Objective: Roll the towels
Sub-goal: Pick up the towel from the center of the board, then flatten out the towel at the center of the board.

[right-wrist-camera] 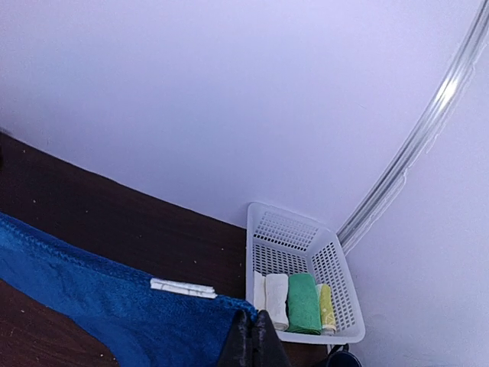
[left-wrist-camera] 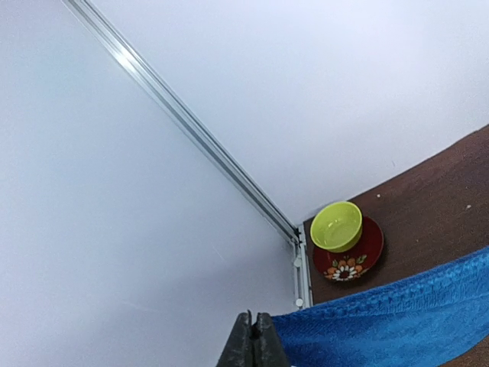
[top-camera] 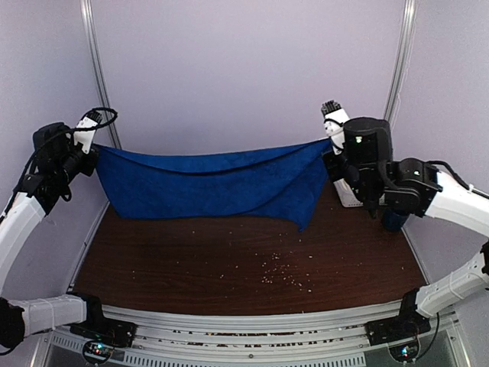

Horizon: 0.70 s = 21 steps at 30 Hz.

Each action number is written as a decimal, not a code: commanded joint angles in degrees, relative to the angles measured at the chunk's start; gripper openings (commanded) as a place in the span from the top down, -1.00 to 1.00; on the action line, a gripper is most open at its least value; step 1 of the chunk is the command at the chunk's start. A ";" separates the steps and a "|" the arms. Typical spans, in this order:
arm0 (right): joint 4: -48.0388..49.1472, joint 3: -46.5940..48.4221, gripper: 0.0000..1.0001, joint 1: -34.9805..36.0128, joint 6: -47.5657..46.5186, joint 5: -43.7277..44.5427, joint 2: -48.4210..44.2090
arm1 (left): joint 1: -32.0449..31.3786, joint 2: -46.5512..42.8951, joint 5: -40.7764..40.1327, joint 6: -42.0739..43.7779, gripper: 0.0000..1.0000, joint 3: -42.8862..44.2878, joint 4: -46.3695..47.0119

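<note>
My left gripper point(left-wrist-camera: 252, 340) is clamped on one corner of the blue towel point(top-camera: 214, 183), which hangs stretched above the desk point(top-camera: 229, 267). My right gripper point(right-wrist-camera: 254, 340) pinches the opposite corner. I should lower both ends evenly with the top edge taut, so it lands flat for rolling.

No legible text, brand, number or sign is found in any view. A small white tag point(right-wrist-camera: 183, 287) sits on the blue towel point(right-wrist-camera: 99, 302); nothing on it can be read. The red plate point(left-wrist-camera: 372, 251) under the green bowl point(left-wrist-camera: 336, 225) bears a flower motif only, without lettering.
</note>
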 commanded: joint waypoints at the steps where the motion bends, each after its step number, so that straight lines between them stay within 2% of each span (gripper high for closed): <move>1: -0.33 -2.67 1.00 -0.01 7.19 -0.71 -6.87 | 0.63 -6.03 5.11 1.17 1.00 3.52 0.96; 6: -2.98 -3.43 1.00 0.90 13.40 -2.92 -13.70 | 0.62 -8.18 7.59 -0.02 1.00 5.37 -4.68; 9: -1.38 -5.42 1.00 0.85 14.90 -2.18 -13.25 | 0.64 -6.67 9.07 -0.97 1.00 4.36 -6.07; 14: -4.89 -2.72 1.00 -2.50 18.73 4.44 1.36 | 0.57 5.43 11.28 -3.01 1.00 6.66 -11.63; 16: -5.36 -0.63 1.00 -7.34 20.40 2.89 8.34 | 0.59 11.05 11.16 -3.08 1.00 6.83 -11.53; 21: 0.50 5.49 1.00 -17.50 18.63 -2.45 25.27 | 0.64 26.45 9.20 -3.25 1.00 8.23 -5.30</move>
